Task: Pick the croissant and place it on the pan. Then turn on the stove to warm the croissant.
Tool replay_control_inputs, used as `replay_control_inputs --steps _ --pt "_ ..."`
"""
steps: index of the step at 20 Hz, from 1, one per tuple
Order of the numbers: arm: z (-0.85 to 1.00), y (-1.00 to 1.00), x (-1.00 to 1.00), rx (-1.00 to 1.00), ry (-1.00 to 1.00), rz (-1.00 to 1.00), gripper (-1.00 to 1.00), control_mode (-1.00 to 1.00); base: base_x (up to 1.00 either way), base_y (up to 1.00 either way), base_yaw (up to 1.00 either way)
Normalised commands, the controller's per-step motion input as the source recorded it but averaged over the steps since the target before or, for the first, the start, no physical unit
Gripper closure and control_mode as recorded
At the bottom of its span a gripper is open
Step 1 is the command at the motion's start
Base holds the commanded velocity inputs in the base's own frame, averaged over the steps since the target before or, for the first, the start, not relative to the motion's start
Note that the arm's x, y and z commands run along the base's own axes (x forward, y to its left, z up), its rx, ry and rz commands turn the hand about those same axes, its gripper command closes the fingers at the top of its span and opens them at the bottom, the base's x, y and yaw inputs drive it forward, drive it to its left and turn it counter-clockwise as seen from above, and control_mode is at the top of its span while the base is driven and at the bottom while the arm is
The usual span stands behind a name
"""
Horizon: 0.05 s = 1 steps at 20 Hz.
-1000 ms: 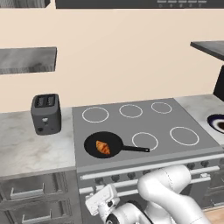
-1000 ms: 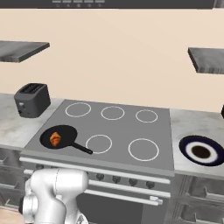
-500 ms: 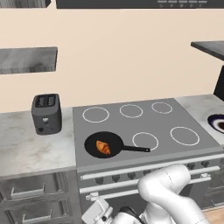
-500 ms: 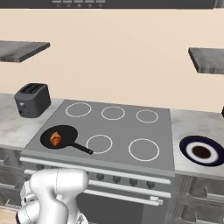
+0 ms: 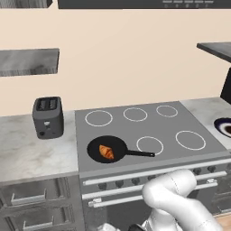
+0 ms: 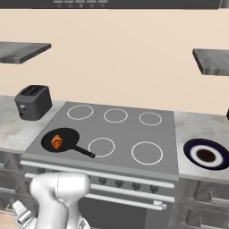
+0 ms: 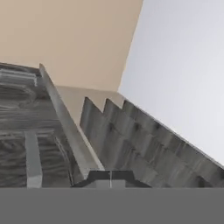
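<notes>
Stock as you see it: one croissant (image 5: 106,152), golden-orange, lying inside the pan (image 5: 97,147), slightly right of the pan's middle in the left base view; the same croissant (image 6: 57,142) and pan (image 6: 67,135) sit at the front left of the cooktop in the right base view; the pan's thin handle points toward the front-middle burner ring and ends just beside it. One stove (image 5: 149,126), grey, five white rings, with a row of dark knobs (image 6: 127,185) along its front above long bar handles. One toaster (image 5: 47,117), dark grey, two slots, standing on the bench (image 5: 27,149) left of the stove, apart from the pan. One dark-rimmed plate (image 6: 206,154) with a brown round centre, on the bench to the stove's right. Two grey shelves on the wall, one at either side. One arm, white, bent low in front of the stove, below the bench edge; the hand (image 7: 110,179) shows you two dark fingertips close together at the bottom of the hand view, facing grey drawer fronts and a beige wall; you cannot tell whether it is wide or narrow; nothing is visible between the tips.
</notes>
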Motion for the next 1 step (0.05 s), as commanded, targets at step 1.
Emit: replay_control_inputs --steps 1 --pt "0.00 0.00 0.00 0.00 0.00 0.00 1.00 -1.00 0.00 0.00 0.00"
